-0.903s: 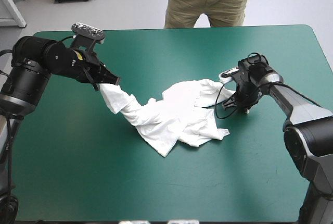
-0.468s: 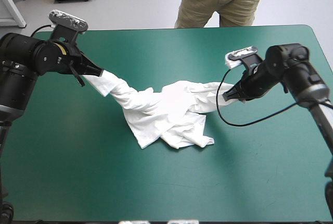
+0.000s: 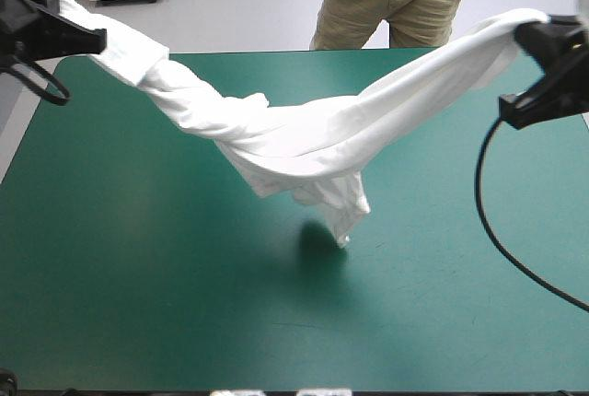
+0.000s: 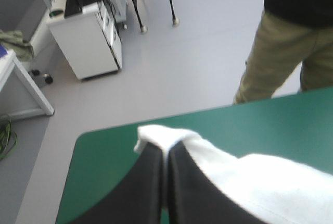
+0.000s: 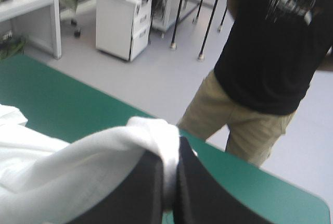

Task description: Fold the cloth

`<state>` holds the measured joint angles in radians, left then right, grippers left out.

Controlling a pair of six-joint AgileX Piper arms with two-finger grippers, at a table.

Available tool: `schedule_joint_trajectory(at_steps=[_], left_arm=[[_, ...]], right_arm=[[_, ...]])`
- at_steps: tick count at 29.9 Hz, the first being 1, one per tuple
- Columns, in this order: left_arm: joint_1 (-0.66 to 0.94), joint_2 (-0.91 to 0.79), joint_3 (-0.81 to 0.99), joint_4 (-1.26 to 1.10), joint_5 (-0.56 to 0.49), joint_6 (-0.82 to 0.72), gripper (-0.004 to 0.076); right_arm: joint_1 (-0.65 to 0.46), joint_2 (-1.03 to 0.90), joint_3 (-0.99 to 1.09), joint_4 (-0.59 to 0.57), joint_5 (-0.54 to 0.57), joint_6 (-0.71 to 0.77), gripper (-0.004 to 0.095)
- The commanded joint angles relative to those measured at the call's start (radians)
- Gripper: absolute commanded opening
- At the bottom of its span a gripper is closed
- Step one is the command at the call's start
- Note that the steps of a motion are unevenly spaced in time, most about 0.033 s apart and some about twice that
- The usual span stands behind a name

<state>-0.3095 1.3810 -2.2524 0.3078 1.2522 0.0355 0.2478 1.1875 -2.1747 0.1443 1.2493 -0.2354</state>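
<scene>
Upper left, by the tabletop's (image 3: pixel 138 276) far corner, the left claw (image 3: pixel 95 41) clamps one T-shirt (image 3: pixel 304 143) end; the white cloth sags, twisted, over open teal-green centre; upper right, the right claw (image 3: pixel 529 37) clamps the other.

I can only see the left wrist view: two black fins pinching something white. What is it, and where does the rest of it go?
Observer: It's a white T-shirt. From above, it hangs in a sagging band over the table, running away from your left claw.
Operator: What holds the other end up?
Observer: The right claw, shut on a bunched end near the table's far right corner.
Operator: Does any of it lie on the table?
Observer: The middle droops lowest, with a shadow beside its tip on the teal-green cover. I cannot tell whether the tip touches.
</scene>
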Motion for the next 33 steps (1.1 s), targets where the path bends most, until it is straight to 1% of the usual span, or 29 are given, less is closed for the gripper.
schedule_joint_trajectory(at_steps=[1, 4, 8, 12, 15, 17, 22, 27, 30, 33], left_arm=[[-0.006, -0.071, -0.117, 0.029, -0.036, -0.02, -0.0009], [-0.006, -0.108, -0.18, 0.024, -0.041, -0.02, -0.0009], [-0.006, -0.165, -0.229, -0.006, -0.039, -0.02, -0.0009], [-0.006, -0.211, -0.229, -0.008, -0.041, -0.02, -0.0009], [-0.006, -0.227, -0.229, -0.008, -0.021, -0.02, -0.0009], [-0.006, -0.227, -0.226, -0.006, -0.012, -0.018, -0.0009], [-0.006, -0.215, -0.151, 0.004, 0.001, -0.013, -0.0009], [-0.006, -0.197, 0.047, -0.001, 0.009, -0.013, -0.0009], [-0.006, -0.181, 0.21, -0.005, -0.02, -0.017, -0.0009], [-0.006, -0.15, 0.358, -0.003, -0.074, -0.025, -0.0009]], right_arm=[[-0.004, -0.02, -0.137, 0.004, -0.093, 0.008, -0.0017], [-0.004, -0.021, -0.219, 0.048, -0.124, 0.009, -0.0017], [-0.004, -0.021, -0.303, 0.104, -0.121, 0.009, -0.0017], [-0.004, -0.024, -0.369, 0.128, -0.075, 0.015, -0.0014], [-0.004, -0.042, -0.373, 0.119, -0.014, 0.032, -0.0009], [-0.004, -0.046, -0.36, 0.115, -0.001, 0.048, -0.0009], [-0.004, -0.06, -0.241, 0.098, -0.001, 0.047, -0.0009], [-0.004, -0.049, 0.002, 0.112, -0.011, 0.047, -0.0013], [-0.004, -0.029, 0.215, 0.168, -0.066, 0.015, -0.0013], [-0.004, 0.002, 0.41, 0.208, -0.172, 0.002, -0.0013]])
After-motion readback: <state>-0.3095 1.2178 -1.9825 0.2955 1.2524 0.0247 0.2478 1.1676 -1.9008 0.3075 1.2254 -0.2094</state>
